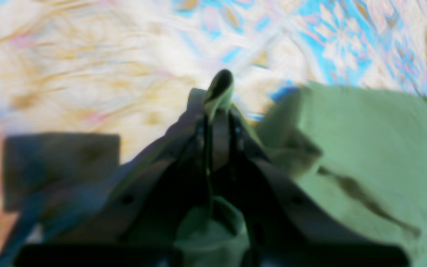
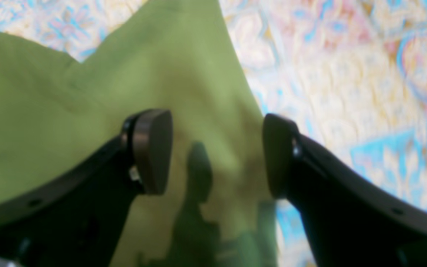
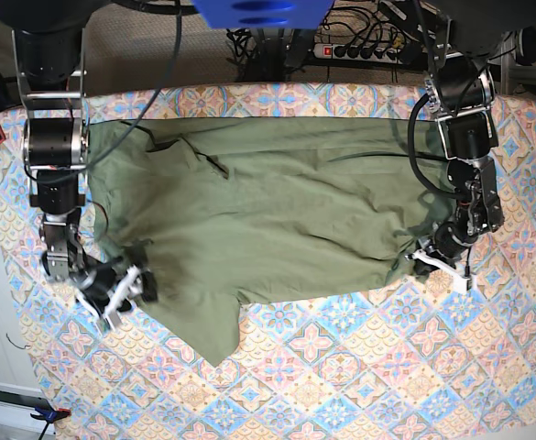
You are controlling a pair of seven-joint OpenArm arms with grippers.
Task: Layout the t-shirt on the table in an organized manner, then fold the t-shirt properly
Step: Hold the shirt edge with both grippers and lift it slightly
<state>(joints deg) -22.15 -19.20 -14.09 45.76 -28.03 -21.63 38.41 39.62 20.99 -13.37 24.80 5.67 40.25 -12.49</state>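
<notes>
In the base view, going from the left edge, the right tool (image 3: 121, 291) sits low at the shirt's lower left corner with its jaws spread wide; the right wrist view shows both pads (image 2: 152, 150) apart above the cloth, pinching nothing. The t-shirt (image 3: 258, 215) lies across the upper middle of the table (image 3: 359, 376), olive green, spread sideways but not flat: a flap hangs toward the lower left, creases run near the upper left, and the right end is gathered into a bunch. At that bunched right end the left tool (image 3: 430, 257) is pressed together on a fold of the fabric, which the left wrist view shows sticking up between its tips.

This reads as the laying-out step, with folding not yet begun. The next move probably calls for the left tool to draw its gathered end outward to smooth the bunch, while the right tool takes a fresh hold on the loose lower-left flap; pulling with one end free could drag the whole shirt.

The table wears a tile-patterned cloth of pink, blue and cream. Beyond its far edge, at the top of the frame, lie cables and a power strip (image 3: 364, 50)
</notes>
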